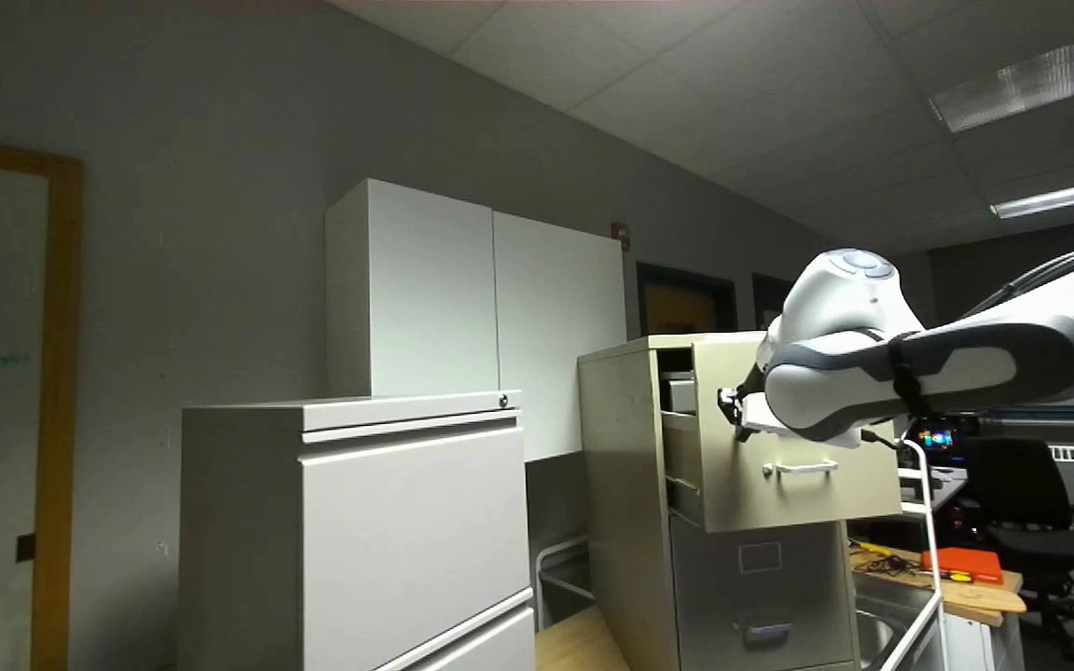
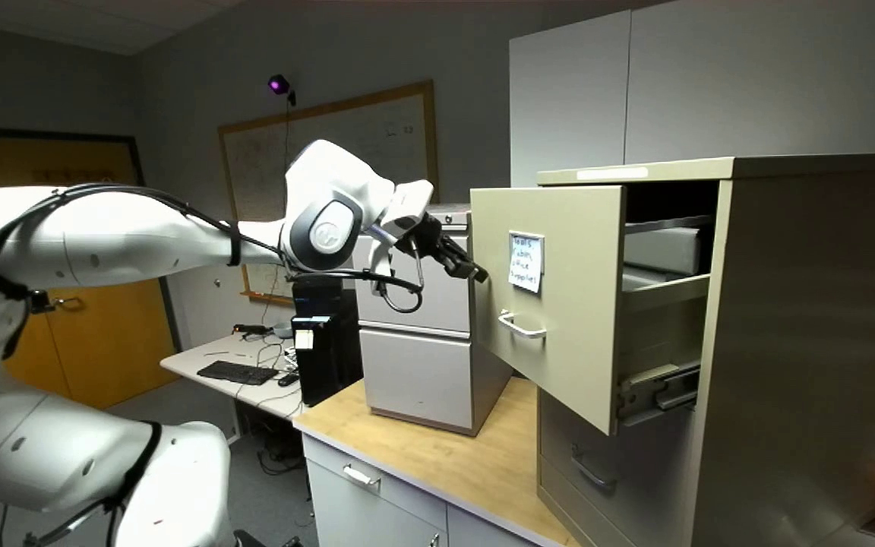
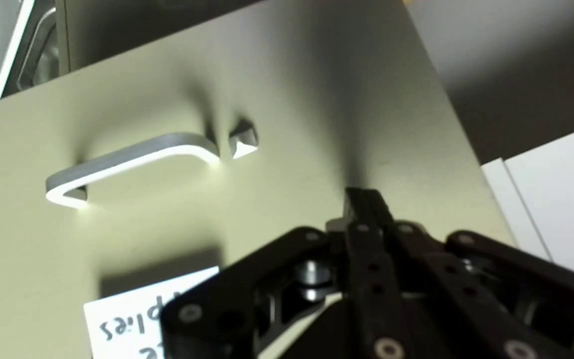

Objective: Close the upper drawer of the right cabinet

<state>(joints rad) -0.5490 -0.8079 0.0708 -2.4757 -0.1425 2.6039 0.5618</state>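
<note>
The right cabinet, a tan metal filing cabinet, shows in both exterior views [image 1: 619,485] [image 2: 810,342]. Its upper drawer [image 1: 733,489] is pulled out, its front standing well ahead of the cabinet body; it also shows in an exterior view [image 2: 574,319] and the wrist view [image 3: 287,159]. The drawer front has a handle [image 2: 521,327] and a paper label [image 2: 525,262]. My gripper [image 2: 477,272] is shut with nothing between its fingertips. It points at the drawer front near its side edge, beside the label, touching or very close. The gripper also shows in the wrist view [image 3: 366,199].
A pale grey cabinet [image 2: 416,372] stands on the wooden counter [image 2: 422,448] beside the tan cabinet. White cupboards [image 1: 556,317] hang on the wall behind. Boxes [image 2: 661,251] sit inside the open drawer. The lower drawer [image 1: 765,587] is shut.
</note>
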